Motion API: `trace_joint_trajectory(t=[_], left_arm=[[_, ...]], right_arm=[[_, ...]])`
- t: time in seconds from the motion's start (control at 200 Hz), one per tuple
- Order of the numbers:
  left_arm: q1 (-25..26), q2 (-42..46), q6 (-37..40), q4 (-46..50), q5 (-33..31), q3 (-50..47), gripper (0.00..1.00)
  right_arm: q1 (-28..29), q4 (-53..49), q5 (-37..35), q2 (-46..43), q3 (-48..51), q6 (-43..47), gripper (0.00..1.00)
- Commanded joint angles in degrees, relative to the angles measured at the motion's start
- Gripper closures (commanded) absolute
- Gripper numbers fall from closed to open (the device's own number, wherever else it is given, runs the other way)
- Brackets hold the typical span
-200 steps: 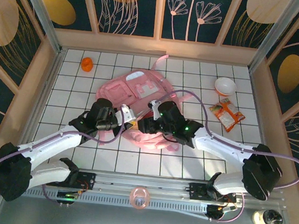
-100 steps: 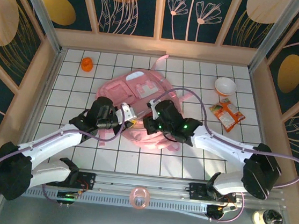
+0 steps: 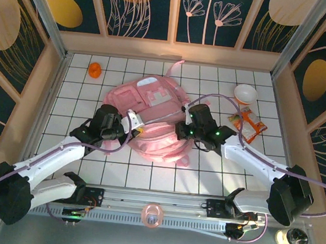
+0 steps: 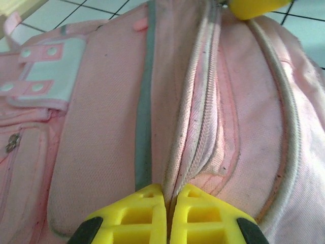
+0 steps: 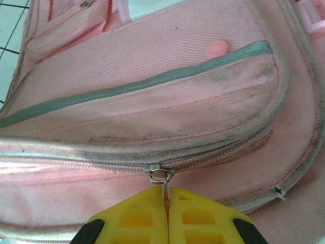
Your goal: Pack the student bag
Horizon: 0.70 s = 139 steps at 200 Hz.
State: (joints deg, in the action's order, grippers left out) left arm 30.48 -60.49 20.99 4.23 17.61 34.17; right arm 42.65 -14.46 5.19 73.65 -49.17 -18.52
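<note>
The student bag (image 3: 153, 103) is lying flat near the middle of the tiled table (image 3: 77, 147), front panels facing up, with an arm reaching onto it from either side; the left gripper (image 4: 168, 198) is pressing its yellow fingers together on a ridge of pink fabric right at the zip track (image 4: 195, 117), and the right gripper (image 5: 166, 195) is clamping shut on the small metal pull tab (image 5: 165, 186) hanging from the slider (image 5: 158, 172); the step in hand is, I am judging, running this zip along the main compartment, the left side acting as anchor while the right is doing the drawing; the teeth are looking meshed on both sides of the slider, so I cannot tell which way it is meant to travel, though opening seems likelier with a snack packet (image 3: 246, 123) and a white bowl (image 3: 245, 94) lying outside the bag; to do it well, the right arm should be pulling along the line of the track and not lifting, since the tab is thin and an upward tug is liable to slip it out of the fingers; the left pinch should be holding the cloth taut against that pull, otherwise the soft fabric is going to bunch ahead of the slider and jam it; where the track is curving round the bag's corner, the wrist should be turning with it, slowly.
</note>
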Motion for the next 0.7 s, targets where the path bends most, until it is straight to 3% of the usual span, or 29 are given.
trace_joint_trajectory(t=[0.0, 0.17, 0.255, 0.37, 0.46, 0.57, 0.691], left_arm=[[-3.7, 1.7, -6.0, -1.8, -11.9, 0.2, 1.00], [-7.6, 0.7, -10.4, -4.8, -18.1, 0.8, 0.97], [-8.4, -1.3, -12.3, -5.1, -21.3, 2.4, 0.87], [-8.4, -2.7, -18.4, -0.2, -23.1, 7.0, 0.61], [-8.4, -0.7, -26.4, 5.8, -21.4, 9.6, 0.48], [-8.4, 5.1, -38.2, 9.8, -17.5, 9.4, 0.46], [-8.4, 11.5, -54.5, 6.7, -10.5, 4.3, 0.42]], right_arm=[[4.4, 1.9, 1.7, 0.0, 2.0, -3.6, 1.00], [11.2, 10.7, 1.8, 4.3, 2.3, -11.6, 1.00], [12.9, 15.4, 1.2, 7.1, 1.6, -15.6, 1.00], [14.2, 21.5, 0.5, 10.7, -0.1, -18.8, 1.00], [14.6, 24.0, 0.3, 13.0, -1.2, -19.8, 1.00], [15.1, 25.1, 1.0, 15.4, -3.0, -19.8, 1.00], [15.9, 25.7, 2.1, 17.7, -5.1, -19.4, 1.00]])
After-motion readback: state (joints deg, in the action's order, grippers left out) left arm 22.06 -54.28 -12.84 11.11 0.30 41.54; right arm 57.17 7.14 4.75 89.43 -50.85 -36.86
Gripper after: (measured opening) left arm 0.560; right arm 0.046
